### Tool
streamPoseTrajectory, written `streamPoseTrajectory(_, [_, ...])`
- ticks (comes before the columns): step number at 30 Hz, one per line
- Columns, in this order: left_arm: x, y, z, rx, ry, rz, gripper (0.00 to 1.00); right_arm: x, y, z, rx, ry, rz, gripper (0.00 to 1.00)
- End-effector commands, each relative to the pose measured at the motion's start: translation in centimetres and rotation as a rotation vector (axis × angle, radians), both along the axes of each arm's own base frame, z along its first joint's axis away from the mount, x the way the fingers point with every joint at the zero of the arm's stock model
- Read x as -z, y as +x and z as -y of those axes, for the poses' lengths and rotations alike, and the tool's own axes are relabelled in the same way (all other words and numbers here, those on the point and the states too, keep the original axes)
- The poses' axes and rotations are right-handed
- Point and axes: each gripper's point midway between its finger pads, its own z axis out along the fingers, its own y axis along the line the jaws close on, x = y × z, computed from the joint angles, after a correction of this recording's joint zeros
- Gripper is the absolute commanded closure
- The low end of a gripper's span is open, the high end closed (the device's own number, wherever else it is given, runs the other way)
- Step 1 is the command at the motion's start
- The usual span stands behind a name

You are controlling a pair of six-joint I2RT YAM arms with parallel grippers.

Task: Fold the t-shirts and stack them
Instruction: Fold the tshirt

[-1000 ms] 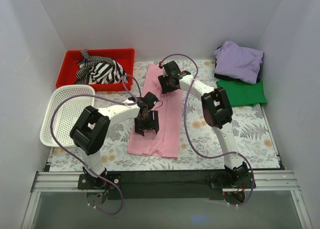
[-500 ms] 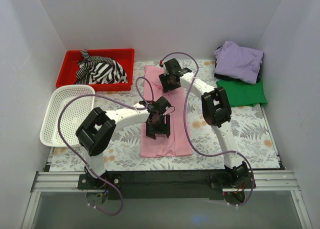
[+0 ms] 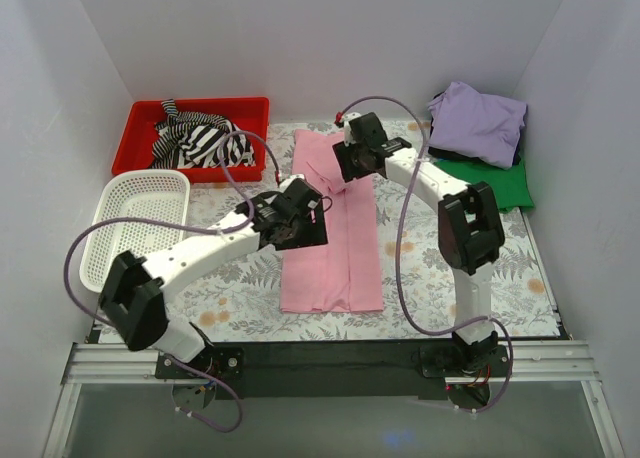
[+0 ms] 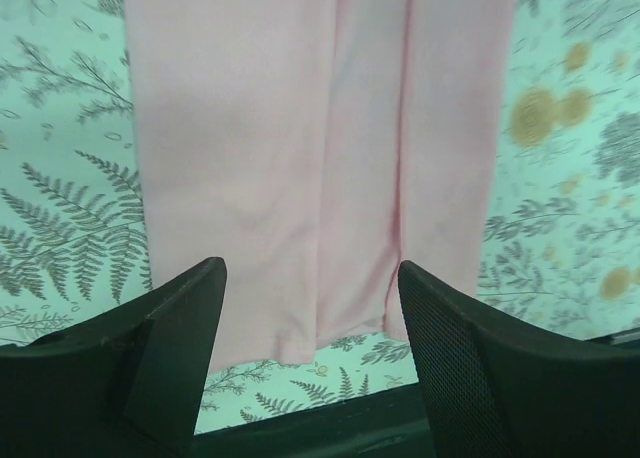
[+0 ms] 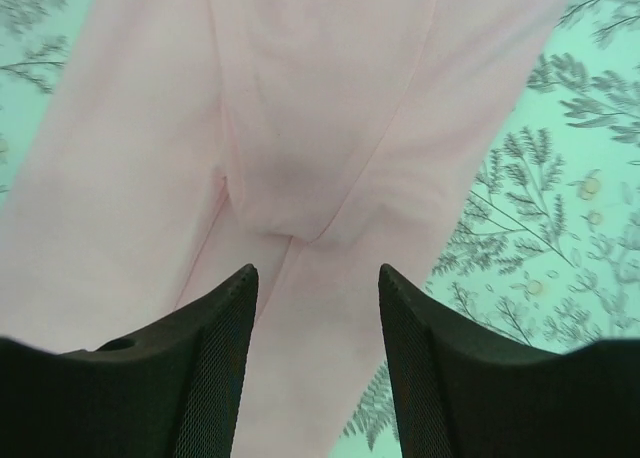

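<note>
Left jaws and right jaws are hanging parted and empty above the pink t-shirt (image 3: 340,268), per wrist views. Overhead alone is showing a red bin (image 3: 200,103) holding a striped garment (image 3: 200,143), a white basket (image 3: 100,243), and a lavender t-shirt (image 3: 478,121) lying on a green t-shirt (image 3: 490,186). On the counter (image 3: 500,268) the pink t-shirt is lying folded into a long strip.

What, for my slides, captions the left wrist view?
Open left gripper hovers above the lengthwise-folded light pink cotton t-shirt.

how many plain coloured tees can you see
3: the pink t-shirt folded lengthwise in the middle, and the lavender t-shirt at far right, lying partly on the green t-shirt. Others may hide beneath.
</note>
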Motion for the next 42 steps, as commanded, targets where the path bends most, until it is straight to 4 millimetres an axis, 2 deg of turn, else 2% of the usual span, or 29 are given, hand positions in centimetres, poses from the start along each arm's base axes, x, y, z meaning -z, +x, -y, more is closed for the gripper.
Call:
streamPoseTrajectory(1, [-5.7, 1.0, -2.7, -0.078, -0.028, 0.2, 0.31, -7.1, 0.2, 0.0, -0.016, 0.091, 0.172, 0.42])
streamPoseTrajectory(2, [-5.9, 1.0, -3.4, -0.091, -0.021, 0.22, 0.31, -7.3, -0.3, 0.5, -0.012, 0.088, 0.175, 0.42])
streamPoseTrajectory(3, [-6.2, 0.8, -3.8, -0.096, -0.024, 0.228, 0.3, -7.1, -1.9, 1.4, 0.003, 0.079, 0.161, 0.42])
streamPoseTrajectory(4, [-6.5, 0.2, -4.7, -0.113, -0.022, 0.233, 0.3, -6.9, -2.6, 2.5, 0.059, 0.074, 0.153, 0.42])
streamPoseTrajectory(5, [-5.1, -0.6, -5.5, -0.156, -0.011, 0.197, 0.29, -8.6, -3.6, 3.5, 0.089, 0.088, 0.181, 0.41])
streamPoseTrajectory(6, [-4.1, -1.4, -6.3, -0.171, 0.002, 0.167, 0.28, -5.7, -6.0, 5.1, 0.114, 0.049, 0.118, 0.41])
streamPoseTrajectory(7, [-3.7, -2.0, -6.8, -0.194, -0.012, 0.159, 0.28, -5.5, -7.3, 5.8, 0.128, 0.059, 0.103, 0.41])
streamPoseTrajectory(8, [-1.0, -3.3, -8.0, -0.233, 0.011, 0.112, 0.28, -7.0, -9.1, 6.6, 0.162, 0.108, 0.12, 0.41])
streamPoseTrajectory(9, [-0.1, -3.9, -8.1, -0.24, -0.008, 0.092, 0.28, -6.7, -10.4, 7.2, 0.191, 0.132, 0.111, 0.4])
streamPoseTrajectory(10, [0.7, -4.5, -8.3, -0.251, -0.017, 0.075, 0.27, -3.4, -13.5, 8.2, 0.187, 0.128, 0.032, 0.4])
streamPoseTrajectory(11, [1.0, -5.1, -8.5, -0.261, -0.049, 0.068, 0.26, -3.1, -15.0, 8.3, 0.209, 0.179, 0.009, 0.4])
streamPoseTrajectory(12, [2.6, -6.3, -8.9, -0.262, -0.057, 0.027, 0.25, -4.8, -16.4, 8.5, 0.206, 0.248, 0.045, 0.39])
streamPoseTrajectory(13, [2.9, -6.5, -8.6, -0.258, -0.096, 0.031, 0.25, -4.2, -17.9, 8.3, 0.187, 0.291, 0.023, 0.39])
streamPoseTrajectory(14, [2.7, -6.7, -8.5, -0.259, -0.134, 0.043, 0.25, -2.0, -20.0, 9.1, 0.196, 0.289, -0.025, 0.39])
streamPoseTrajectory(15, [2.7, -6.8, -8.5, -0.257, -0.153, 0.051, 0.25, -2.6, -21.1, 9.4, 0.212, 0.338, -0.014, 0.39])
streamPoseTrajectory(16, [3.6, -7.2, -8.7, -0.253, -0.161, 0.044, 0.24, -2.2, -22.3, 9.1, 0.198, 0.373, -0.048, 0.39])
streamPoseTrajectory(17, [3.7, -7.3, -8.8, -0.257, -0.17, 0.045, 0.23, -1.2, -23.8, 9.4, 0.196, 0.386, -0.077, 0.39])
streamPoseTrajectory(20, [3.9, -8.0, -8.6, -0.246, -0.194, 0.026, 0.23, 0.1, -26.8, 9.4, 0.2, 0.44, -0.164, 0.39])
streamPoseTrajectory(23, [4.9, -8.6, -8.1, -0.212, -0.204, -0.009, 0.23, 0.7, -28.6, 9.1, 0.212, 0.501, -0.218, 0.39])
streamPoseTrajectory(28, [6.2, -9.2, -6.5, -0.165, -0.252, -0.064, 0.23, 3.1, -30.5, 9.7, 0.232, 0.496, -0.275, 0.39])
streamPoseTrajectory(36, [8.4, -11.0, -6.0, -0.152, -0.296, -0.151, 0.24, 5.5, -32.2, 9.1, 0.22, 0.5, -0.375, 0.4])
streamPoseTrajectory(37, [8.3, -11.3, -5.4, -0.13, -0.321, -0.17, 0.24, 5.6, -32.2, 8.9, 0.219, 0.51, -0.379, 0.4])
streamPoseTrajectory(42, [8.7, -11.6, -5.3, -0.118, -0.328, -0.181, 0.3, 6.8, -33.5, 8.3, 0.205, 0.527, -0.43, 0.42])
